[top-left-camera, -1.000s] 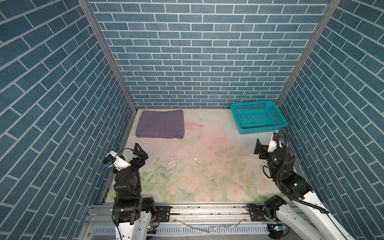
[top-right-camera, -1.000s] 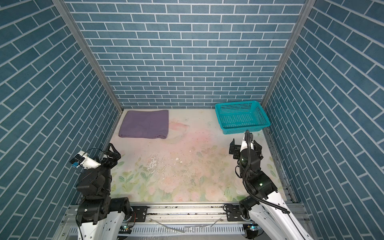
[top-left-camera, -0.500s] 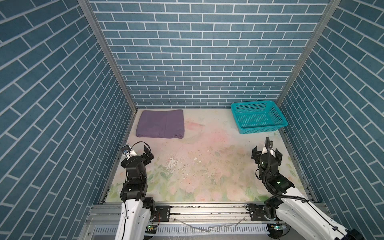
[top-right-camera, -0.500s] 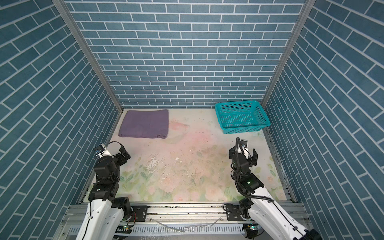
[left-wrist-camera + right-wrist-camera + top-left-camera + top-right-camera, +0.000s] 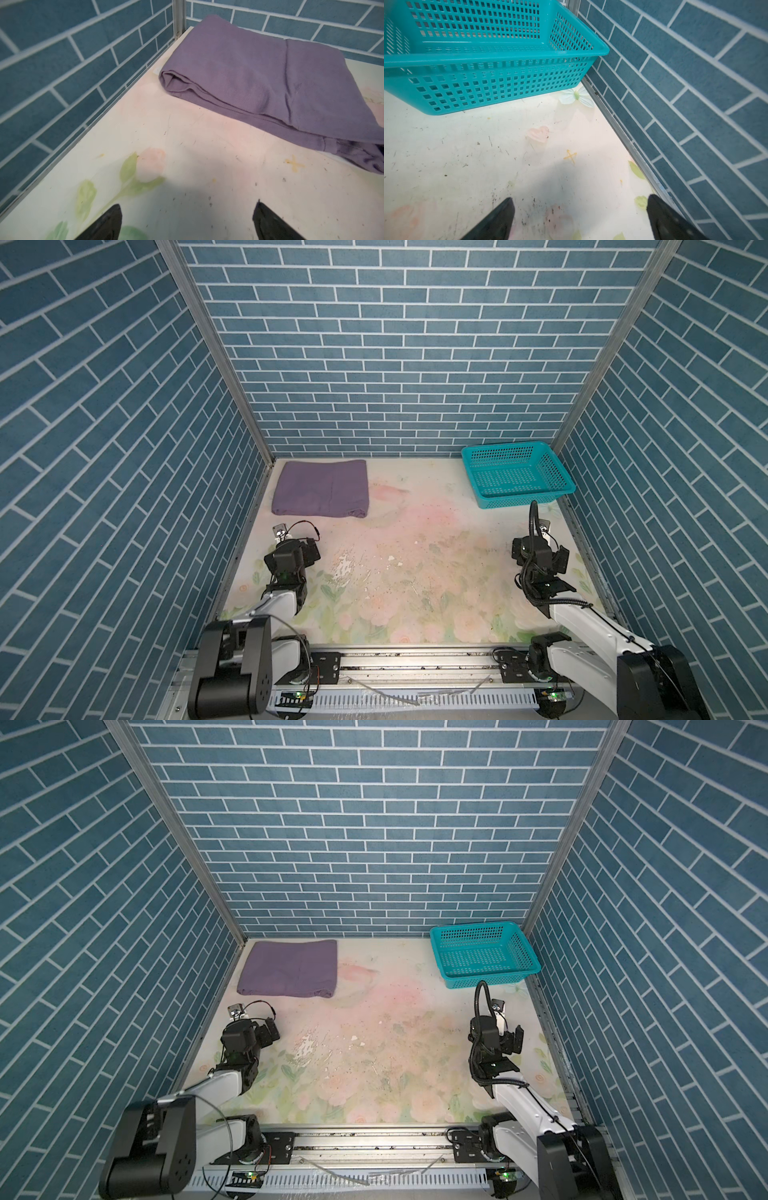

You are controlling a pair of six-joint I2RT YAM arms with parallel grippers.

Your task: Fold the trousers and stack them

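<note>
the trousers lie folded into a flat purple rectangle in the far left corner of the table, close to both tiled walls, as both top views show. in the left wrist view the layers show along the near edge, and one corner bunches out loosely. the left gripper hovers near that edge but apart from the cloth, its fingers spread wide and holding nothing. the right gripper hangs over bare table by the right wall, fingers likewise spread and empty. it faces the teal basket, which stands empty in the far right corner, well apart from the trousers.

the folding looks done, so the danger is undoing it. a low pass by the left gripper could snag the bunched corner and drag the layers askew. a pinch on the top layer alone would likely peel the fold open on lifting, since soft cloth sags. the nearby walls leave little room to correct.
</note>
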